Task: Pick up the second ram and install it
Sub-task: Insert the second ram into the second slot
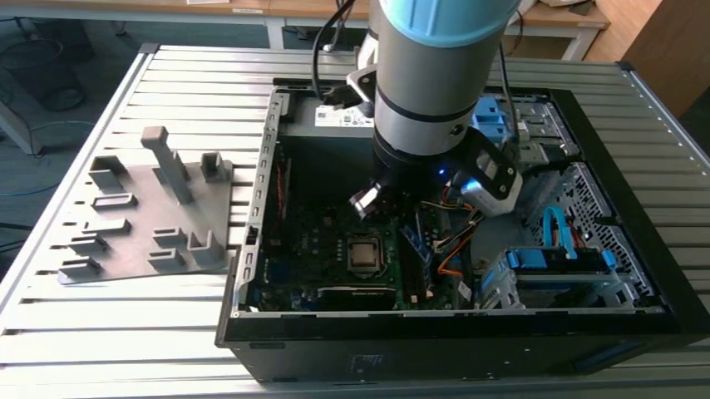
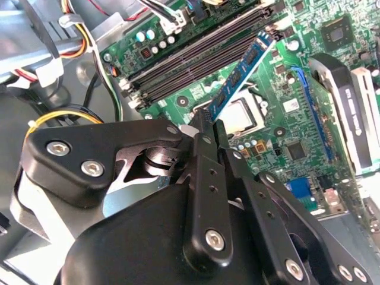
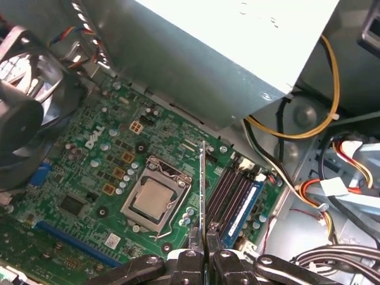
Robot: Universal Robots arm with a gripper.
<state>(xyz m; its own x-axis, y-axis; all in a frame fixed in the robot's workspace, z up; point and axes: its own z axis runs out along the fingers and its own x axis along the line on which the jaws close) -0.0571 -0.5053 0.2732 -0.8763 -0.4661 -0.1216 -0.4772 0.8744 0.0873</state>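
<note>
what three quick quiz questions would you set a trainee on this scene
1. True or false: the gripper is shut on the second ram.
2. Fill in: the grey holder plate lies to the exterior view's ___ of the computer case.
3. Where is the other memory stick? A) clamped in the gripper too B) seated in a slot on the motherboard C) lying on the grey holder plate

Key: 1 true; 2 left; 3 B
</note>
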